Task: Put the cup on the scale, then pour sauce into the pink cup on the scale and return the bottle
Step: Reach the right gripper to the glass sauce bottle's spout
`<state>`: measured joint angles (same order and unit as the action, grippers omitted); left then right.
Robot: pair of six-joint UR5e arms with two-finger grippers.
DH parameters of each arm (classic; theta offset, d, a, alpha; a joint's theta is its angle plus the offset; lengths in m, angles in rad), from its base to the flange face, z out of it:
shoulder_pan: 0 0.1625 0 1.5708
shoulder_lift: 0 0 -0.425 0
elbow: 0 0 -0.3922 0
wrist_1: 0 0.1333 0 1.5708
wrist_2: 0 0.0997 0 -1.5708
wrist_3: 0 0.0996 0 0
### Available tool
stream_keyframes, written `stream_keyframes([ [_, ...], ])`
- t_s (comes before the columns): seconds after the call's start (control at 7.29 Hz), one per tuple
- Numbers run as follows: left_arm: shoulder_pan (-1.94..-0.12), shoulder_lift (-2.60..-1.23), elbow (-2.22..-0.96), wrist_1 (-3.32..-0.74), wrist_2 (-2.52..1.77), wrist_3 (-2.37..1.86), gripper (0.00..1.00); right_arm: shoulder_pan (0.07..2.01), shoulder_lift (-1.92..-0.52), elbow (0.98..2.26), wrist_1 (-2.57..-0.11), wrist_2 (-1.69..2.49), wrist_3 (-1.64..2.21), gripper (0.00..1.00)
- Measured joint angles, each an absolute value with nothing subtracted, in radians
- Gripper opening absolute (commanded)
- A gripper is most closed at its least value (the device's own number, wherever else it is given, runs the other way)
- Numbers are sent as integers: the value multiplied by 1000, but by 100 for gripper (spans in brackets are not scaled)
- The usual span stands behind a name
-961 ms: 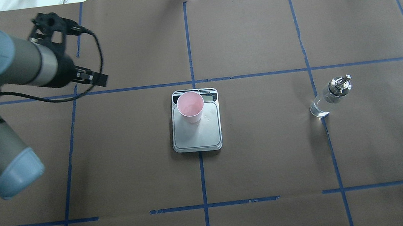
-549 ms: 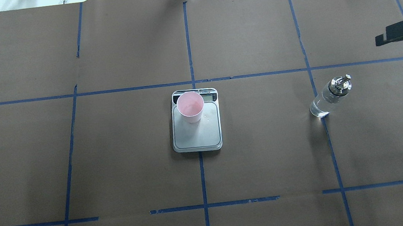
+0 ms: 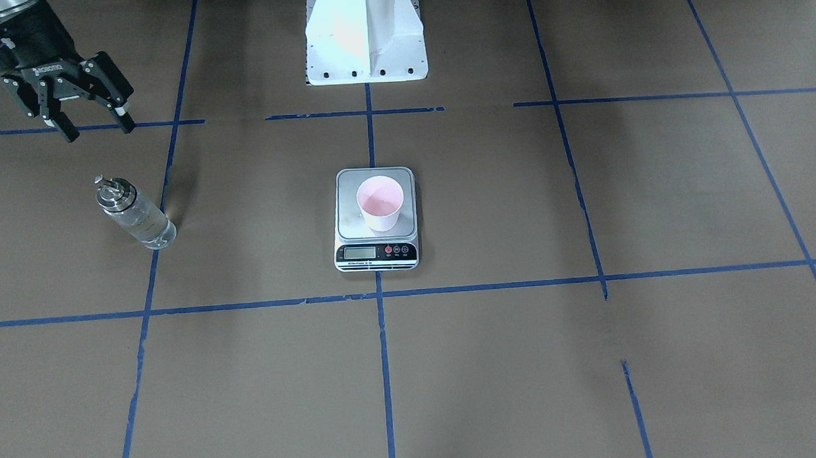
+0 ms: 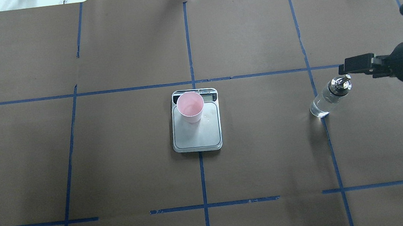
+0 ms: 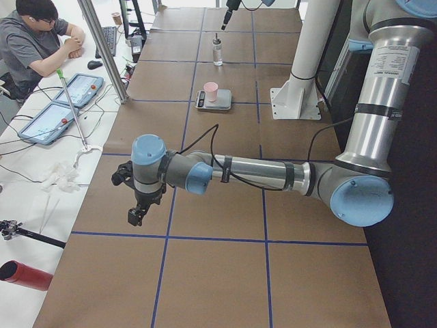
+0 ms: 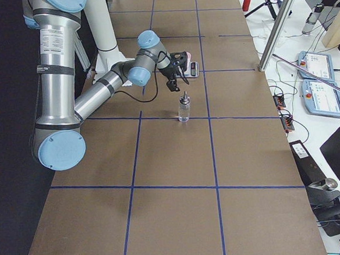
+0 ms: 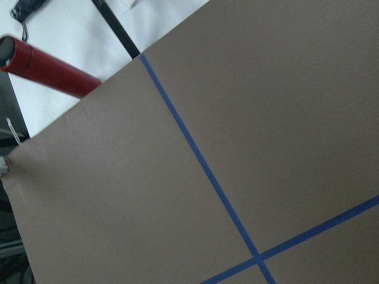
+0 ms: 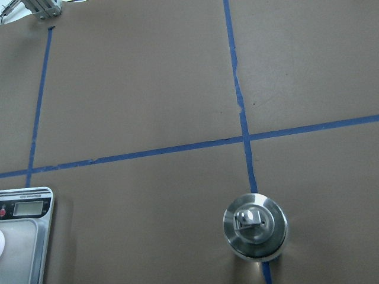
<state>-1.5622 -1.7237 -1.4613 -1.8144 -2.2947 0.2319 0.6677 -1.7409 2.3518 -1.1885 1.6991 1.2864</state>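
Observation:
The pale pink cup (image 3: 379, 204) (image 4: 190, 106) stands upright on the scale (image 3: 378, 252) (image 4: 197, 138), at its display end. The clear glass bottle (image 3: 135, 217) (image 4: 330, 96) with a metal cap stands on the table far to the robot's right; its cap shows from above in the right wrist view (image 8: 254, 228). My right gripper (image 3: 98, 131) (image 6: 173, 83) is open and empty, above the table on the robot's side of the bottle, apart from it. My left gripper (image 5: 136, 215) hangs over the table's far left end; I cannot tell if it is open.
The robot's white base (image 3: 364, 35) stands behind the scale. Blue tape lines cross the brown table cover. A red cylinder (image 7: 47, 74) lies beyond the table's long side opposite the robot, where an operator (image 5: 41, 41) sits with tablets.
The left arm has swung out of the overhead view to the left. The right arm has come in from the right edge towards the bottle. Cup, scale and bottle have not moved.

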Motion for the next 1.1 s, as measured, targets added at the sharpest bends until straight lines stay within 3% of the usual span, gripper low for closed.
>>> stream_keyframes([
  [0.27, -1586, -1672, -1443, -1858, -2376, 230, 100, 438, -1815, 2354, -1126, 1412, 1374, 100],
  [0.41, -1588, -1662, -1449, -1866, -2384, 228, 100, 366, -1837, 2279, -1021, 1297, 1390, 100],
  [0.69, -1589, -1653, -1467, -1869, -2389, 225, 100, 296, -1846, 2083, -791, 1130, 1389, 100],
  [1.1, -1588, -1645, -1483, -1870, -2390, 224, 100, 264, -1821, 1979, -723, 1008, 1379, 100],
])
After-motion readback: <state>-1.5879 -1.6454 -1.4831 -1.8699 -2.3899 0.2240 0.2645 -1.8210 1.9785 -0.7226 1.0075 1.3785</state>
